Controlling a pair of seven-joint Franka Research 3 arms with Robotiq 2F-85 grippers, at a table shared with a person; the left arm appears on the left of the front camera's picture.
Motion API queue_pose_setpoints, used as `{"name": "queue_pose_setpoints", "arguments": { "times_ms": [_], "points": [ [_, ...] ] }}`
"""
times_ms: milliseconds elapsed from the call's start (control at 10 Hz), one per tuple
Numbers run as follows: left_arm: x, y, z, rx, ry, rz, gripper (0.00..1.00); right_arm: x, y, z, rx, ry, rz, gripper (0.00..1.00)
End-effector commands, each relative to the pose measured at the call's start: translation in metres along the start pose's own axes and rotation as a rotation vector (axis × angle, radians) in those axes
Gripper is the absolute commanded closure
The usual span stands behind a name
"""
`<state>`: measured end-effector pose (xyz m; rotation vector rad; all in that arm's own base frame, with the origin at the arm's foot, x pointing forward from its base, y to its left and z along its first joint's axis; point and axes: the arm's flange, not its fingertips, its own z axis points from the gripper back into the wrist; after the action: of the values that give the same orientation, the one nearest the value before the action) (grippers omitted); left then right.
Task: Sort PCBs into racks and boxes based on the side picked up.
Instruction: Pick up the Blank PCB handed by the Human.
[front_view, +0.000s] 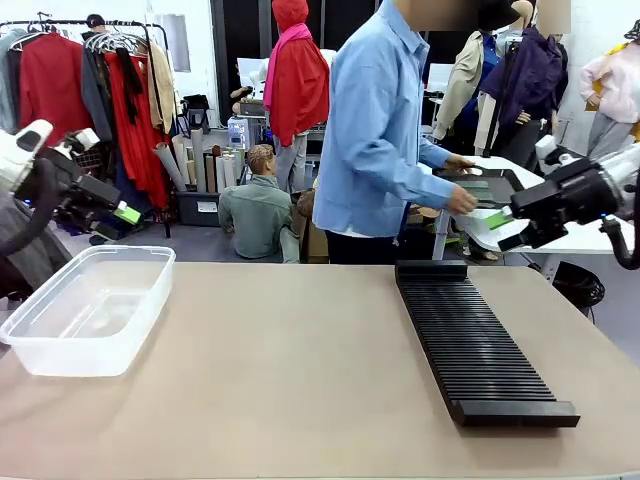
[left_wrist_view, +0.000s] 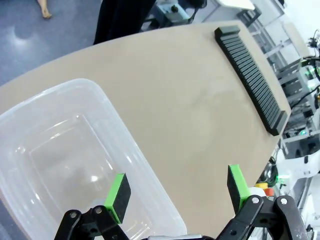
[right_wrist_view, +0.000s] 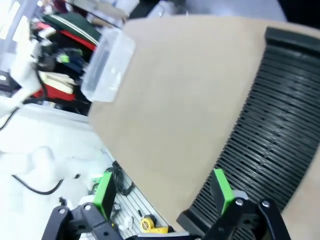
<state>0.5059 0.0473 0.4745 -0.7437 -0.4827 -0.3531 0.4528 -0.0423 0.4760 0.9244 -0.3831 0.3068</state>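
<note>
The left claw (front_view: 115, 222) hangs open and empty over the box (front_view: 60, 355). The right claw (front_view: 502, 230), likewise spread and empty, hangs above the rack's (front_view: 480, 350) far end. PCBs (front_view: 492, 190) seem to lie just beyond it, by the person's hand (front_view: 462, 200). Best to present its jaws wide and level for a handover.

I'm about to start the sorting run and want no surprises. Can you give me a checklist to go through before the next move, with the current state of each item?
1. Left end effector open, nothing between its pads: ok.
2. Right end effector open, nothing held: ok.
3. Box on the left of the table, nothing in it: ok.
4. Rack lying flat on the right, slots free: ok.
5. Handover ready: not ok; the person's hand is over at a side table beyond.
</note>
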Motion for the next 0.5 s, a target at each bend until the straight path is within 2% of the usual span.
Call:
{"name": "queue_pose_setpoints", "arguments": {
  "times_ms": [0, 400],
  "points": [
    [-0.003, 0.016, 0.024, -0.032, -0.065, 0.025, 0.0, -0.015, -0.009, 0.025, 0.082, -0.079, 0.057, 0.0],
    [-0.023, 0.035, 0.057, -0.097, -0.15, 0.066, 0.0, -0.036, -0.03, 0.056, 0.175, -0.162, 0.052, 0.0]
  ]
}}
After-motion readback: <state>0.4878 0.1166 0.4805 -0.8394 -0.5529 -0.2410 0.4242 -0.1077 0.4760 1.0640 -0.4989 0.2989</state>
